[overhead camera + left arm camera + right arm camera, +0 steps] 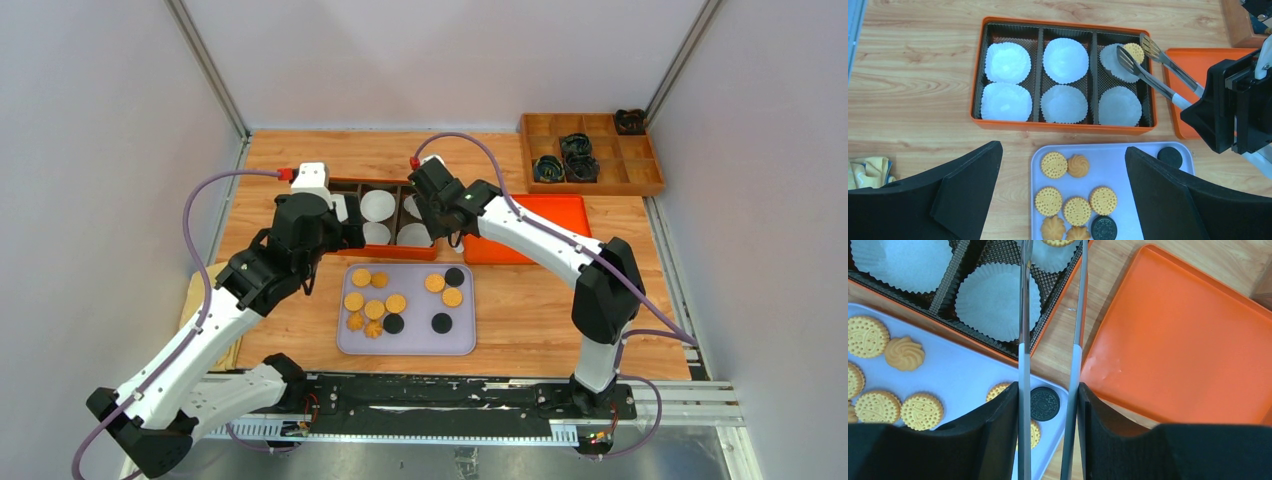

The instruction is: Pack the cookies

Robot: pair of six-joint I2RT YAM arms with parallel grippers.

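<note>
Black left fingers point(948, 200) are spread wide high above the left end of the orange box; on the lavender plastic tray point(1113, 165) about a dozen small round cookies point(1054, 165) are left unpacked. In the orange box point(1063, 127) all but one of the white paper cups point(1008, 62) are seen unfilled. Further right, metal tongs point(1148, 75) are clamped by the right fingers point(993, 440), one golden cookie point(1134, 51) lying released in the rear right cup.

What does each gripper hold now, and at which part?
The right gripper holds the tongs near their handle end, a golden cookie lying released between their tips. The left gripper holds nothing.

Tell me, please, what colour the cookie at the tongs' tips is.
Golden-orange; the cookie between the tongs shows best in the left wrist view.
</note>
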